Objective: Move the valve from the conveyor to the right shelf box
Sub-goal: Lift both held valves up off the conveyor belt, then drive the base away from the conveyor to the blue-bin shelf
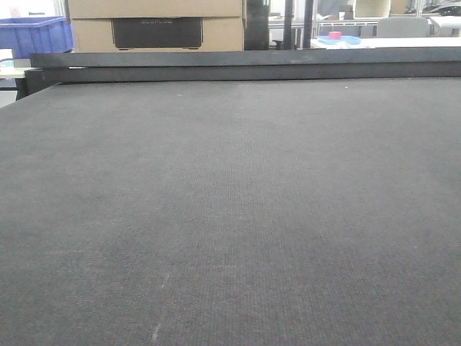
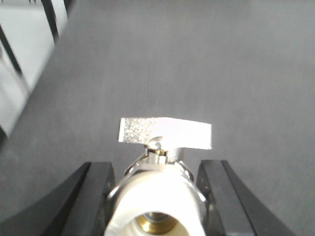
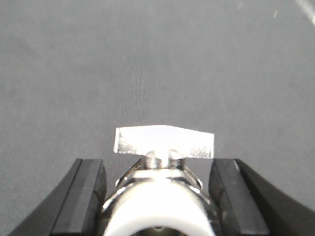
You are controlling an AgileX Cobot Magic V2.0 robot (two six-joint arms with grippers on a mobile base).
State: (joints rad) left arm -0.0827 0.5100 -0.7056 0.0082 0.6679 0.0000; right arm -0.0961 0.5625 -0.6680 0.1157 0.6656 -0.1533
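The conveyor (image 1: 230,216) is a wide dark grey woven belt that fills the front view; no valve or gripper shows there. In the left wrist view a silver valve (image 2: 157,196) with a white end cap and a flat silver handle (image 2: 165,132) sits between the black fingers (image 2: 93,196) of my left gripper (image 2: 156,169), which is shut on its body over the belt (image 2: 221,73). In the right wrist view a second, similar valve (image 3: 160,206) sits between the fingers (image 3: 86,196) of my right gripper (image 3: 157,167), also shut on it over the belt (image 3: 147,59).
A dark rail (image 1: 245,63) runs along the belt's far edge. Behind it stand cardboard boxes (image 1: 155,21), a blue crate (image 1: 36,32) and a white table with a pink item (image 1: 335,36). The belt's left edge and light floor (image 2: 19,59) show in the left wrist view.
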